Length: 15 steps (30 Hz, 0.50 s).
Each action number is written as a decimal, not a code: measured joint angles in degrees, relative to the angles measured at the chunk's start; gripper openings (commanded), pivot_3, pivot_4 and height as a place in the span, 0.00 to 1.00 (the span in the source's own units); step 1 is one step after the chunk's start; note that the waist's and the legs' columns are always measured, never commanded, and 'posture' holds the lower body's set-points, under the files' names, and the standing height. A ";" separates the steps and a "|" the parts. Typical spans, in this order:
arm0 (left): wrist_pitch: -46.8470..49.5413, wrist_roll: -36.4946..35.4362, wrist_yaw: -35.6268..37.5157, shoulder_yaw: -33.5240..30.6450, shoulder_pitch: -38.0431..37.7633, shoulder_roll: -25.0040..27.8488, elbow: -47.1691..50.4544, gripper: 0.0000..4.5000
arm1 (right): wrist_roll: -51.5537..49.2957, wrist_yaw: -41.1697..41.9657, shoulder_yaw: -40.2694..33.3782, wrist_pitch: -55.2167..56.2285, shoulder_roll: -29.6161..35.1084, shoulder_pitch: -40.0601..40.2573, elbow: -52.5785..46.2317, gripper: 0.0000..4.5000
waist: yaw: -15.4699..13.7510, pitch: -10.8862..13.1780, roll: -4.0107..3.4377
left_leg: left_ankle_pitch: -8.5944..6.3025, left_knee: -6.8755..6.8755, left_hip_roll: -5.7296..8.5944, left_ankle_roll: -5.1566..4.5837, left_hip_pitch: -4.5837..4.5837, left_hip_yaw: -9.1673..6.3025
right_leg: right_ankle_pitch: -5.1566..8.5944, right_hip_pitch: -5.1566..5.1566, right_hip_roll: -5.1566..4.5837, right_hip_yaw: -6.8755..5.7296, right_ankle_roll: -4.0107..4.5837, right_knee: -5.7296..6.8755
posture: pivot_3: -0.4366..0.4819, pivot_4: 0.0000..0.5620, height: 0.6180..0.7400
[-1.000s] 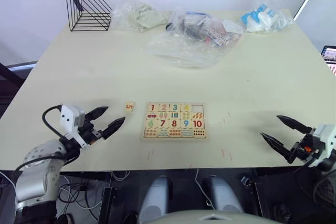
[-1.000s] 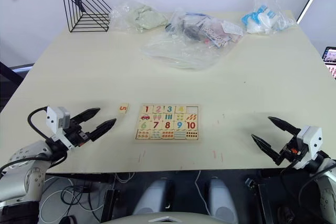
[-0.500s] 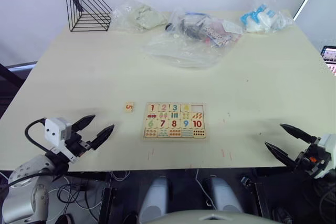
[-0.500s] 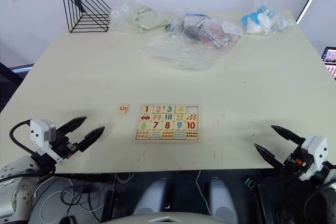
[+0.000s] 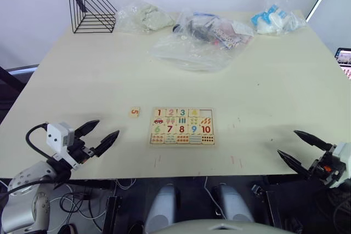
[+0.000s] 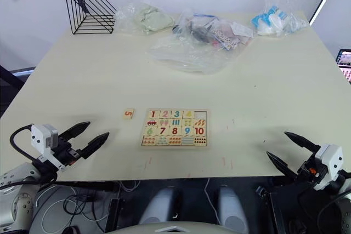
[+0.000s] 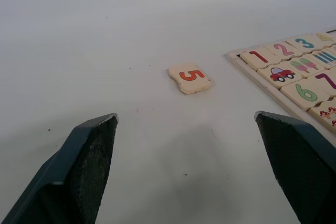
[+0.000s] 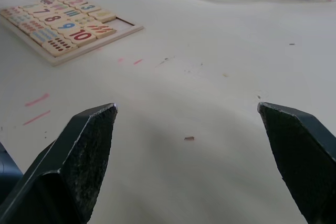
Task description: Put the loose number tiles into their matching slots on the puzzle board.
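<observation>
Loose tile 5 (image 7: 190, 78): we place it ahead of our spread, empty left gripper (image 5: 100, 135), left of the puzzle board (image 5: 182, 126); right gripper (image 5: 303, 149), also spread, well apart.

A pale table (image 5: 82, 75) carries a black wire rack (image 5: 90, 6) at eleven o'clock. Clear plastic bags sit along the far edge: one of pale stuff (image 5: 143, 16), a large one of mixed items (image 5: 204, 35) at twelve, a blue-and-white one (image 5: 276, 19) at one.
</observation>
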<state>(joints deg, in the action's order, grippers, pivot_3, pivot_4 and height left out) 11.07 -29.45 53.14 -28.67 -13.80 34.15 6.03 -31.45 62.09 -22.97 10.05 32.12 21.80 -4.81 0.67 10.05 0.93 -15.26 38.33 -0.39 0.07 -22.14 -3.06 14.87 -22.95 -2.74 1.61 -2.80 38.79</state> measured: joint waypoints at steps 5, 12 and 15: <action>-0.44 0.02 0.46 0.01 0.05 0.28 -0.26 0.99 | 0.00 -0.89 0.06 -0.37 0.00 -0.08 -1.31 1.00 | 0.01 0.00 0.00 | 0.00 -0.02 -0.01 0.00 0.08 0.01 | 0.00 0.07 0.00 0.01 0.00 -0.01 | 0.48 0.27 1.00; -0.84 0.01 1.78 0.04 0.48 1.62 -1.35 0.99 | 0.11 -3.23 0.39 -2.14 0.00 -0.62 -4.12 1.00 | -0.02 0.00 0.00 | 0.00 -0.03 0.00 0.00 0.09 0.00 | 0.01 0.10 0.00 0.00 0.00 -0.02 | 0.48 0.27 1.00; -1.09 0.03 2.74 0.21 1.99 2.59 -2.96 0.99 | 0.08 -3.73 0.57 -2.77 0.01 -0.71 -4.56 1.00 | -0.03 0.00 0.00 | 0.00 -0.03 0.00 0.00 0.09 0.00 | 0.01 0.11 0.00 -0.01 0.00 -0.03 | 0.48 0.27 1.00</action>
<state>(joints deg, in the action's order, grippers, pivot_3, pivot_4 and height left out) 9.98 -29.42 55.88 -28.46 -11.81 36.74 3.07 -31.38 58.36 -22.40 7.28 32.13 21.09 -9.38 0.64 10.05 0.93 -15.26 38.30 -0.39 0.08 -22.05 -3.06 14.88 -22.85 -2.74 1.60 -2.80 38.76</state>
